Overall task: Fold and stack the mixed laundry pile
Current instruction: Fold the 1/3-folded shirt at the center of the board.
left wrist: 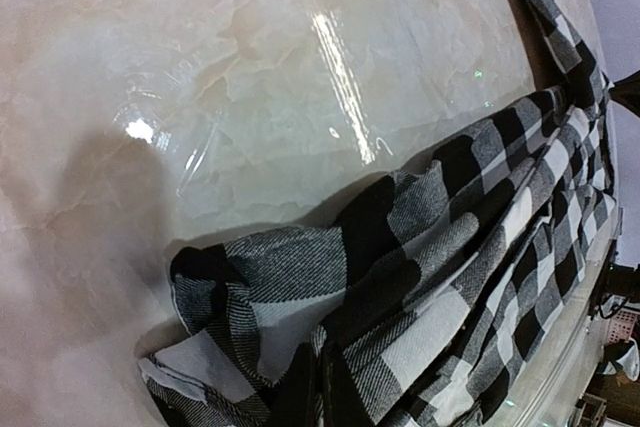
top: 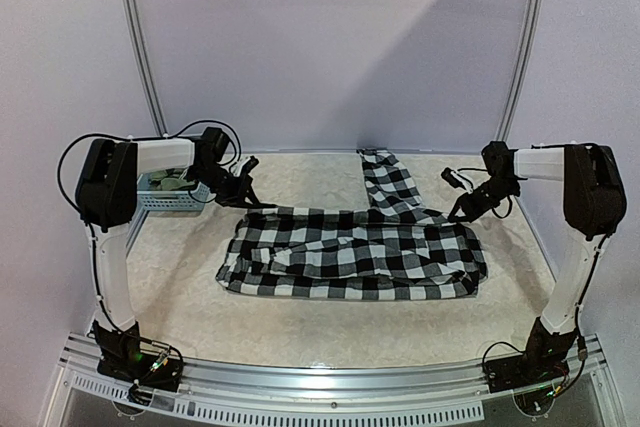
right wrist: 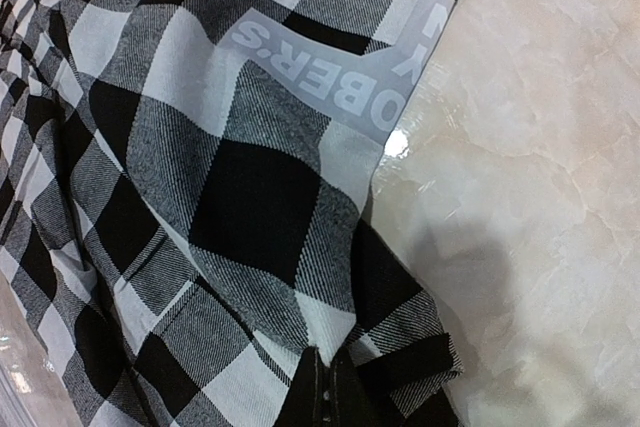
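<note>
**A:** Across the pale marbled worktop (top: 300,327), where does the cloth sit against each end effector?

**B:** A black-and-white checked cloth shirt (top: 350,252) lies spread out mid-worktop, with one checked strip reaching toward the far edge. The left end effector (top: 247,195) is closed tight on its far-left corner. The right end effector (top: 463,211) is pinched on its far-right corner. The far hem runs between them.

**A:** Any writing?

**B:** The right wrist view shows a grey printed patch (right wrist: 330,72) on the fabric. Upside down it reads "OBER'S", with a "Y" beside it. The rest is cut off.

**A:** Counts?

**B:** One checked shirt and two end effectors. One light blue plastic lattice basket (top: 160,202) stands behind the left arm, apart from the shirt. A dull greenish bundle (top: 177,184) sits in it, too small to identify.
</note>
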Controlling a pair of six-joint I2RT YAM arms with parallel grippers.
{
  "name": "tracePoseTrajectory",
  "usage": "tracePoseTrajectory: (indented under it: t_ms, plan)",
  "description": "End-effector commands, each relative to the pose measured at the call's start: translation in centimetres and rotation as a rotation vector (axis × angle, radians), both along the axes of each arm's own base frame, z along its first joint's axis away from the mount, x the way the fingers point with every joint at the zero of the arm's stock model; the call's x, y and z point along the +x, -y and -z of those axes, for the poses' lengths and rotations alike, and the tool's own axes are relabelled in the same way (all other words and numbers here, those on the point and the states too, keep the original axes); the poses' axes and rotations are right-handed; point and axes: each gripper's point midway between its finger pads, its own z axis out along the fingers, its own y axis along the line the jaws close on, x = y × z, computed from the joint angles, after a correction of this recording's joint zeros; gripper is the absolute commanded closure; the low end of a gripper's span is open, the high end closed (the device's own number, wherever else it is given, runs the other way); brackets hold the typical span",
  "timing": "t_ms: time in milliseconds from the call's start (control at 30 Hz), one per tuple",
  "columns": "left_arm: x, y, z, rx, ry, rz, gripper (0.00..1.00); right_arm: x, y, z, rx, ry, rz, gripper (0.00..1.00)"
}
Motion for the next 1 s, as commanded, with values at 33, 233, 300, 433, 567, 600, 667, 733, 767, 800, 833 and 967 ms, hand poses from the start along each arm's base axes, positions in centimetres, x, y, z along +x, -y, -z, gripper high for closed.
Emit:
tracePoseTrajectory:
  t_ms: [33, 233, 300, 433, 567, 600, 667, 733, 767, 800, 833, 967]
  plan:
    - [-0.1, -0.8, 1.3, 0.052, -0.021, -0.001, 1.0, -0.8, 0.8, 0.6, -0.029, -0.023, 0.002, 0.99]
    - [-0.3, -0.6, 1.4, 0.046, -0.028, 0.003, 1.0, -1.2, 0.9, 1.0, -0.041, -0.044, -0.002, 0.97]
    - [-0.4, -0.7, 1.4, 0.049, -0.029, 0.005, 1.0, -1.4, 0.9, 1.0, -0.043, -0.046, -0.006, 0.97]
    - [-0.9, -1.0, 1.5, 0.067, -0.046, 0.011, 1.0, -1.6, 0.9, 0.9, -0.041, -0.048, -0.01, 0.98]
    - [-1.6, -1.4, 1.8, 0.097, -0.063, 0.013, 1.0, -2.1, 1.0, 0.8, -0.046, -0.042, -0.017, 0.99]
    - [-1.7, -1.7, 2.0, 0.115, -0.065, 0.008, 1.0, -2.2, 0.9, 0.7, -0.045, -0.041, -0.02, 0.99]
    - [-1.8, -2.2, 2.3, 0.147, -0.068, 0.004, 1.0, -2.4, 0.9, 0.7, -0.042, -0.043, -0.022, 0.99]
    - [-1.8, -2.6, 2.6, 0.179, -0.064, 0.003, 1.0, -2.6, 0.8, 0.9, -0.036, -0.051, -0.024, 0.98]
    - [-1.7, -2.9, 2.8, 0.198, -0.062, 0.002, 1.0, -2.7, 0.8, 1.0, -0.034, -0.054, -0.026, 0.98]
    - [-1.7, -3.0, 2.8, 0.215, -0.057, 0.004, 1.0, -2.9, 0.7, 1.1, -0.032, -0.06, -0.027, 0.98]
    - [-1.7, -3.1, 2.9, 0.228, -0.052, 0.009, 1.0, -3.1, 0.7, 1.2, -0.03, -0.063, -0.03, 0.98]
    - [-2.1, -3.5, 2.8, 0.279, -0.018, 0.029, 1.0, -3.9, 0.3, 1.2, -0.007, -0.076, -0.05, 0.96]
